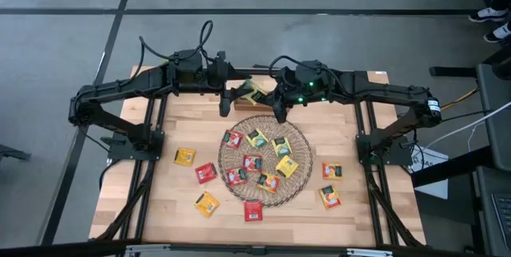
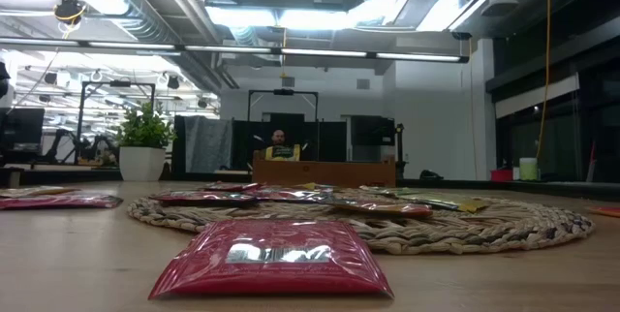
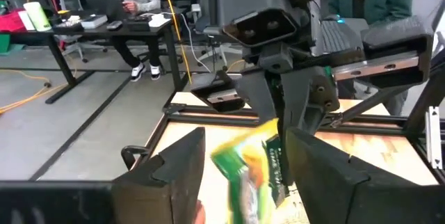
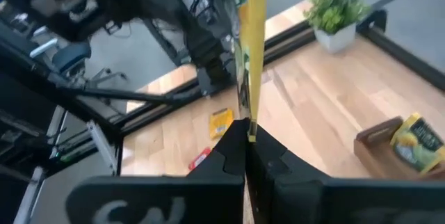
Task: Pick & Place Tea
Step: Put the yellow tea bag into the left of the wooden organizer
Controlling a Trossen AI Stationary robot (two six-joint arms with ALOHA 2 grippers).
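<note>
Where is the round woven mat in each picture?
High view: the mat lies in the middle of the table, below both arms, with sachets on it.
Low view: it stretches across the middle of the picture, seen flat from the side.
Left wrist view: not in it.
Right wrist view: not in it.
Shared landmark: the red sachet just off the mat's front edge, big and close in the low view.

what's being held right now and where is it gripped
Right tool, shut, pinches a yellow tea sachet by its edge; left tool stands open around it.
</note>
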